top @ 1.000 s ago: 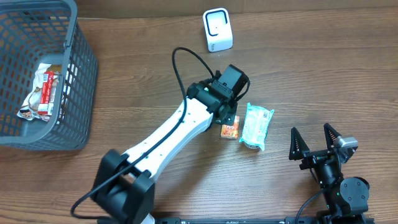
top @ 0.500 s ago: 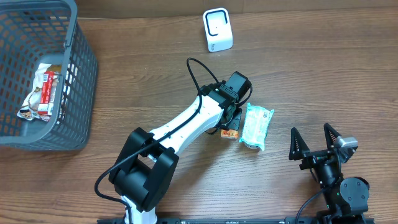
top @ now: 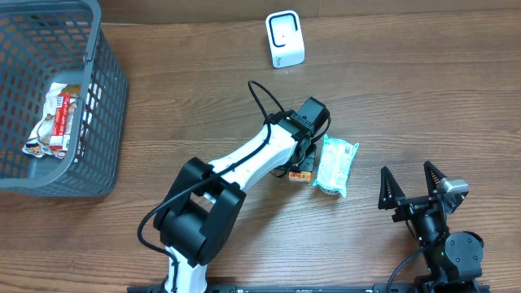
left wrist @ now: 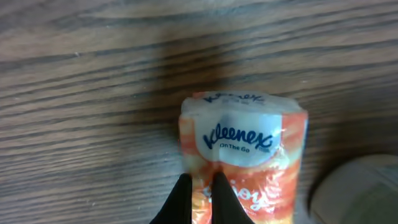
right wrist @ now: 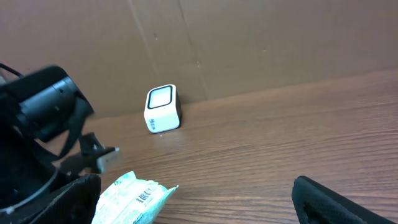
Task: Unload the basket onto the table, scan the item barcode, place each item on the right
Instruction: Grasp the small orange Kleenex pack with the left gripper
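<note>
An orange Kleenex tissue pack [left wrist: 242,143] lies flat on the wooden table, just left of a teal wipes pack [top: 335,164]. My left gripper [left wrist: 201,180] is shut, its two black fingertips close together over the near end of the tissue pack [top: 302,173]; the pack rests on the table. From overhead, the left gripper [top: 307,155] is mostly hidden under its wrist camera. The white scanner [top: 285,39] stands at the back. The wipes pack [right wrist: 130,198] shows a barcode in the right wrist view. My right gripper [top: 413,181] stands open and empty at the front right.
A dark grey basket [top: 106,89] at the left holds a red-and-white snack packet [top: 57,118]. The scanner [right wrist: 163,107] stands before a brown cardboard wall. The left arm's cable loops above its forearm.
The left arm has swung its base end to the right and lowered its shut gripper onto the orange pack. The packs and the right arm have not moved.
</note>
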Tool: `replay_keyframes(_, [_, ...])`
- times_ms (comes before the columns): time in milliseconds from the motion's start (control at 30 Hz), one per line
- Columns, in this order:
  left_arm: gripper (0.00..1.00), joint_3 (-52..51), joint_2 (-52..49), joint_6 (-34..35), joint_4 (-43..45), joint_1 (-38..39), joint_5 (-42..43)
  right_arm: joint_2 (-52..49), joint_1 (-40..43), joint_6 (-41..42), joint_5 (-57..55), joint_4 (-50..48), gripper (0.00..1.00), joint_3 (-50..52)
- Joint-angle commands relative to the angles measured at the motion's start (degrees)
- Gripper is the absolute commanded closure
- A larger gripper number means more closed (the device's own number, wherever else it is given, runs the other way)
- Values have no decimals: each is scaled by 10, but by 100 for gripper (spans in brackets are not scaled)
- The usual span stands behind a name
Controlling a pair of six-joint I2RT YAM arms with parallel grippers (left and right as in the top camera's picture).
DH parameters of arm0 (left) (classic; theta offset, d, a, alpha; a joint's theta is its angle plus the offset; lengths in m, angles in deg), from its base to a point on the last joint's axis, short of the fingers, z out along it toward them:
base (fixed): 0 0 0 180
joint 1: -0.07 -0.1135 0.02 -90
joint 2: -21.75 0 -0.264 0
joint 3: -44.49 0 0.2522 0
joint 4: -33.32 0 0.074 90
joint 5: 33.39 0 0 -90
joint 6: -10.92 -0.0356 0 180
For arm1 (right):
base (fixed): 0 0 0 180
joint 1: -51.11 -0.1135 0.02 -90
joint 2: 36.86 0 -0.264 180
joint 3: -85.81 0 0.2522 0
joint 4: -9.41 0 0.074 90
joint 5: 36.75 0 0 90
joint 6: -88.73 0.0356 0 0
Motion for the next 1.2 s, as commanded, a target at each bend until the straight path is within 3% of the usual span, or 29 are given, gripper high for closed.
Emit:
replay_keyframes(0, [96, -5, -16, 10, 3, -3, 2, 1, 3, 2, -3, -2, 0, 6])
replay_keyframes(800, [96, -5, -16, 10, -29, -40, -2, 1, 3, 2, -3, -2, 0, 6])
replay_keyframes(967, [86, -8, -16, 10, -31, -41, -2, 1, 3, 2, -3, -2, 0, 6])
replay_keyframes(1167, [90, -12, -16, 10, -42, -56, -2, 1, 3, 2, -3, -2, 0, 6])
